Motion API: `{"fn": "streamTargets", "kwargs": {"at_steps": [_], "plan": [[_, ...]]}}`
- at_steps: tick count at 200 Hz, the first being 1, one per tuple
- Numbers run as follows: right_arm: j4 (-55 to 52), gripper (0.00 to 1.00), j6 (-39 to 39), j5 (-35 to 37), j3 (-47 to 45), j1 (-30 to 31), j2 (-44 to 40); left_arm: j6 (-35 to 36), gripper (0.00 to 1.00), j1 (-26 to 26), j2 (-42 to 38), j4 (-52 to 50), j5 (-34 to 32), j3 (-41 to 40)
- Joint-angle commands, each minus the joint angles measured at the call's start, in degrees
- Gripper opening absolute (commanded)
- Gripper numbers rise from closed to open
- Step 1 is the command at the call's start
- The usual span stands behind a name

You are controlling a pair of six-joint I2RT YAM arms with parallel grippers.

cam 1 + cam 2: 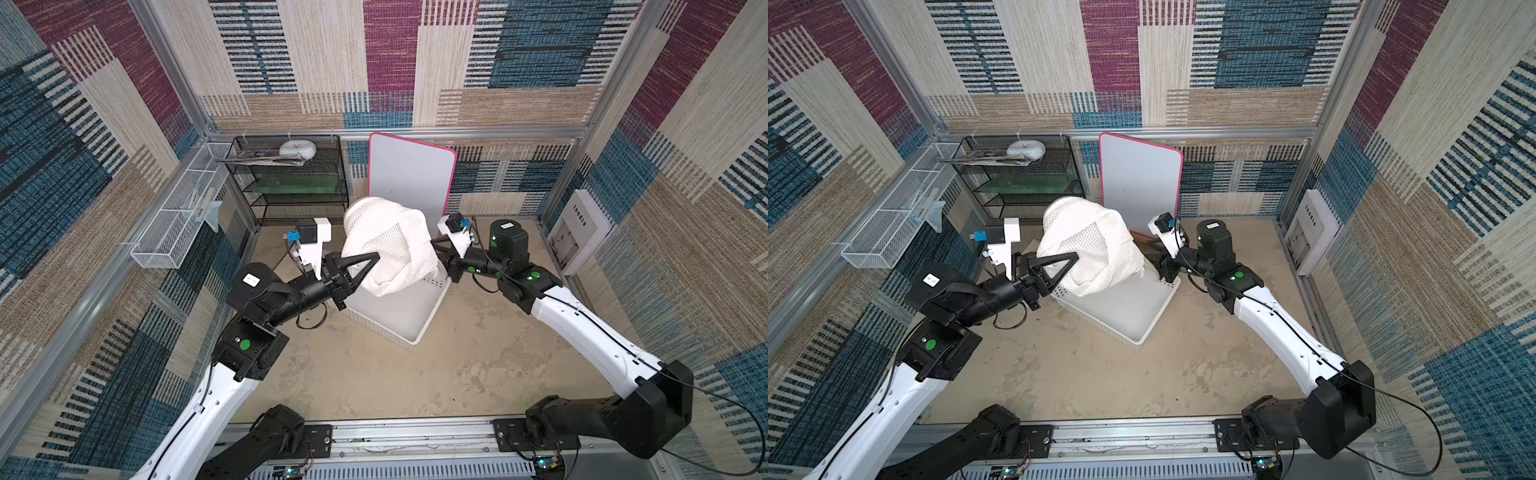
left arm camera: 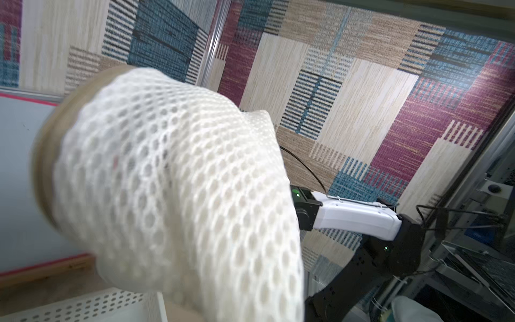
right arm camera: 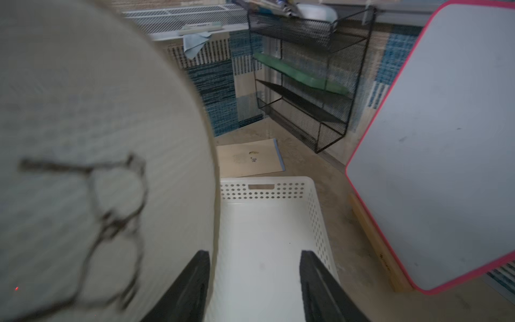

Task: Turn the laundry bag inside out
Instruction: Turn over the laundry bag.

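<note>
Laundry bag hangs in the air between my two pincers, above the white basket that stands on the surface; my left pincer is closed on a fold of its mesh, and the rest droops below that grip towards the basket. My right pincer has its jaws apart with nothing between them; the bag's round panel, with the spectacles mark, lies just beside one of its fingers, and I cannot tell whether they touch.

I judge the bag light and soft; the mesh sags and folds under its own weight, so it should follow wherever I pull; the open weave may snag a fingertip. The round panel keeps its flat shape and looks stiffer; it seems too broad and smooth to pinch, so I would take the mesh near the panel's edge or at the mouth, which I cannot see from here.

My left arm reaches forward with the wrist about level, its pincer pointing across at the right arm; my right arm comes in from the opposite side, elbow bent, its pincer aimed low over the basket, beside the bag.
</note>
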Motion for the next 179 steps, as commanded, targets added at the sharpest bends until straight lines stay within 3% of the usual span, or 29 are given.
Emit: {"fn": "streamTargets", "kwargs": {"at_steps": [1, 25, 62, 74, 129, 167, 179], "plan": [[3.0, 0.75, 6.8, 16.2, -0.4, -0.9, -5.4, 1.4, 0.0, 0.0, 0.8, -4.0, -7.2, 0.5], [2.1, 0.79, 5.0, 13.5, -2.8, -1.8, -10.3, 0.7, 0.0, 0.0, 0.3, -4.6, -8.8, -1.8], [12.2, 0.8, 1.2, -11.2, -14.2, -1.8, -15.9, -0.6, 0.0, 0.1, 1.7, -2.8, -6.2, -2.6], [12.8, 0.79, -0.3, -15.0, -14.5, -1.7, -14.8, -0.8, 0.0, 0.1, 2.5, -2.6, -4.5, -2.3], [13.0, 0.71, -7.0, -20.9, -11.4, -1.5, -6.6, -5.2, 0.0, 0.1, 5.3, -1.6, 1.6, -0.6], [12.2, 0.59, -9.8, -15.1, -10.8, -0.6, -4.4, -8.6, 0.0, 0.2, 6.1, 0.6, 3.6, 0.0], [12.2, 0.5, -10.4, -14.1, -10.8, -0.4, -4.0, -9.6, 0.0, 0.2, 6.2, 1.4, 3.9, 0.5]]}}
